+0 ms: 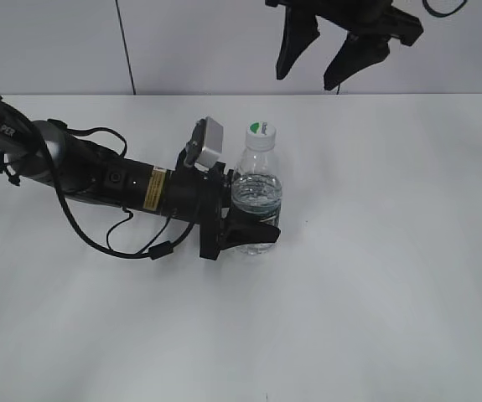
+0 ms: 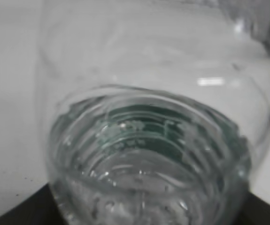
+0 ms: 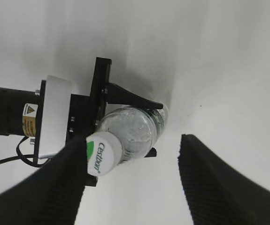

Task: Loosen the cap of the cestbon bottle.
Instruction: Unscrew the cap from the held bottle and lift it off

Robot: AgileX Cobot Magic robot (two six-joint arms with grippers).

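One bottle (image 2: pixel 149 140) (one cap (image 1: pixel 261 134)) in left claw (image 1: pixel 253 226)

Exterior looks down aslant at the cestbon bottle (image 1: pixel 256 201) — left wrist pressed close, right wrist overhead.

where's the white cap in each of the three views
Exterior view: the cap sits top centre of the table, on the cestbon bottle.
Left wrist view: not in it; only the clear body of the bottle fills the picture.
Right wrist view: lower left of centre, seen from above with its green mark.
Shared landmark: the clear bottle itself, seen in all three views.
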